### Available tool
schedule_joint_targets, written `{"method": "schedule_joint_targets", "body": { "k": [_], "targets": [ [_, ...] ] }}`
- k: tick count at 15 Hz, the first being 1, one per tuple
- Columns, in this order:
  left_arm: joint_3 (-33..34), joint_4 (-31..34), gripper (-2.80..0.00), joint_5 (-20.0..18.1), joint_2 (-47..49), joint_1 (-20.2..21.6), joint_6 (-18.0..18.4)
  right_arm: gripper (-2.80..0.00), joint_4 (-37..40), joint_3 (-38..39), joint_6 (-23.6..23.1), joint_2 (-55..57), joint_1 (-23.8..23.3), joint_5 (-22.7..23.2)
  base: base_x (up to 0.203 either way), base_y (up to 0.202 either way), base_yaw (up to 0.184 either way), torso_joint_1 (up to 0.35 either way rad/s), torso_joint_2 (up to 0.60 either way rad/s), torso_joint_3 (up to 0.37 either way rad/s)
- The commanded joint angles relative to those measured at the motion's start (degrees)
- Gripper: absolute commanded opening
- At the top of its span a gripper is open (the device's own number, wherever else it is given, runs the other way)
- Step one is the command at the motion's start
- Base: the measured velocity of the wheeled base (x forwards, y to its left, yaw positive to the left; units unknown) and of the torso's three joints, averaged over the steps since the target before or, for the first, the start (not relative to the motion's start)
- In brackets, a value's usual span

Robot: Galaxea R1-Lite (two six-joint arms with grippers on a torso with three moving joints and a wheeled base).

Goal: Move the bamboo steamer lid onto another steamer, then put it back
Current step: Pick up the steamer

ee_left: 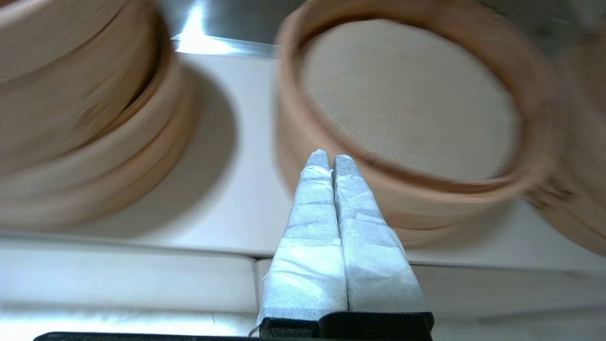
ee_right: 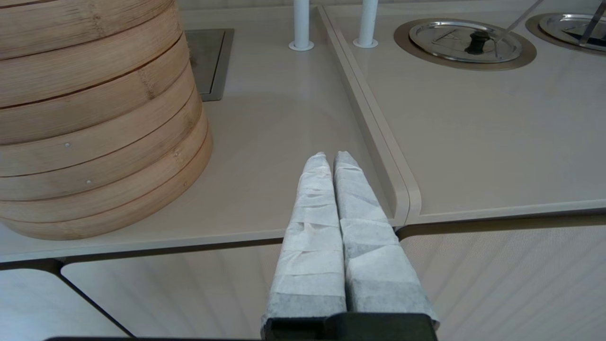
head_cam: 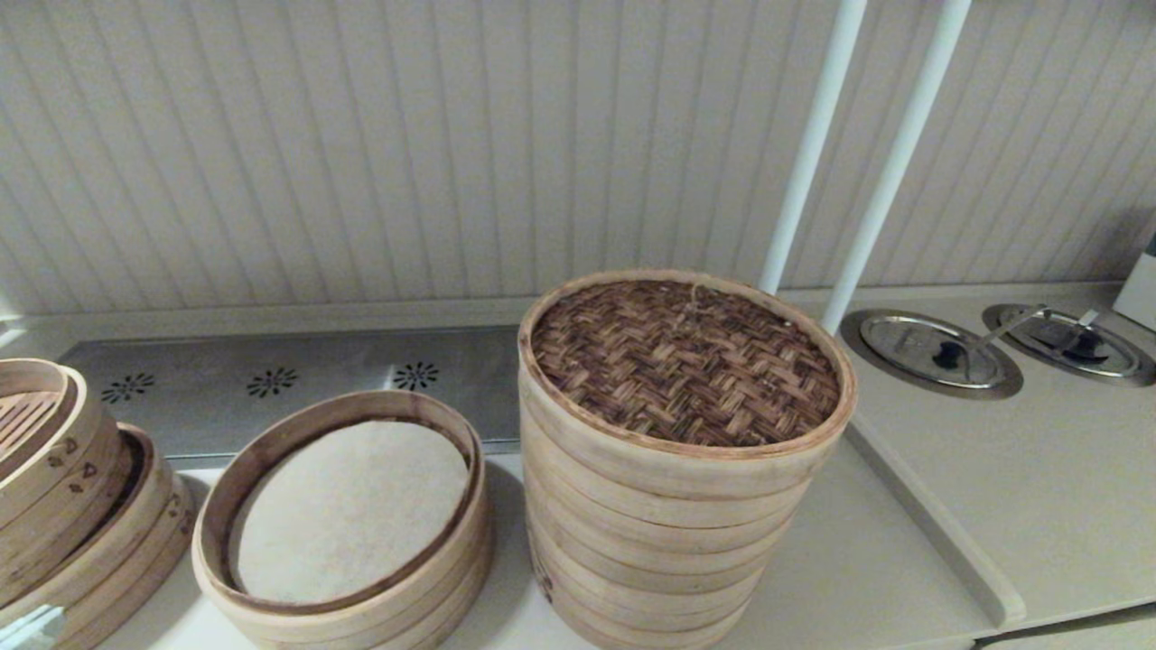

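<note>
1. The left gripper point(ee_left: 331, 158) hangs at the counter's near edge, its taped fingers point(ee_left: 315, 208) pressed together on nothing, pointing at the low steamer point(ee_left: 412, 199).
2. The right gripper point(ee_right: 331, 158) hangs at the near edge too, beside the foot of the tall stack point(ee_right: 94, 142); its fingers point(ee_right: 360, 213) are pressed together and hold nothing.
3. Only the left gripper's fingertips show in the head view.
4. The low steamer point(head_cam: 352, 596) with its white cloth liner point(head_cam: 352, 506) stands on the counter point(head_cam: 858, 560), left of the tall stack point(head_cam: 650, 560) and just beside it.
5. The lid point(head_cam: 684, 361) sits level on top of the tall stack, woven face up.
6. Tilted trays point(head_cam: 72, 506) lean at the far left.
7. Farther back, two white poles point(head_cam: 813, 135) rise behind the stack.
8. Two round metal covers point(head_cam: 930, 348) lie set into the surface to the right.
</note>
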Motion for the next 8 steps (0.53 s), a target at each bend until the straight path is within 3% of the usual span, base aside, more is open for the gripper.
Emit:
{"method": "schedule_joint_targets", "body": {
  "k": [1, 4, 8],
  "targets": [
    [3.79, -0.78, -2.80, 3.82, -3.62, 0.07, -0.72, -2.80, 0.02, 0.09, 0.00, 0.04, 0.00, 0.01, 0.000, 0.000, 0.000, 0.000, 0.00, 0.000],
    [4.63, -1.11, -2.80, 9.22, -3.96, 0.07, -0.69, -2.80, 0.02, 0.09, 0.00, 0.04, 0.00, -0.02, 0.000, 0.000, 0.000, 0.000, 0.00, 0.000],
    [8.90, -3.74, -2.80, 10.26, -4.13, 0.07, -1.78, -2.80, 0.02, 0.09, 0.00, 0.04, 0.00, -0.02, 0.000, 0.000, 0.000, 0.000, 0.00, 0.000]
  ]
}}
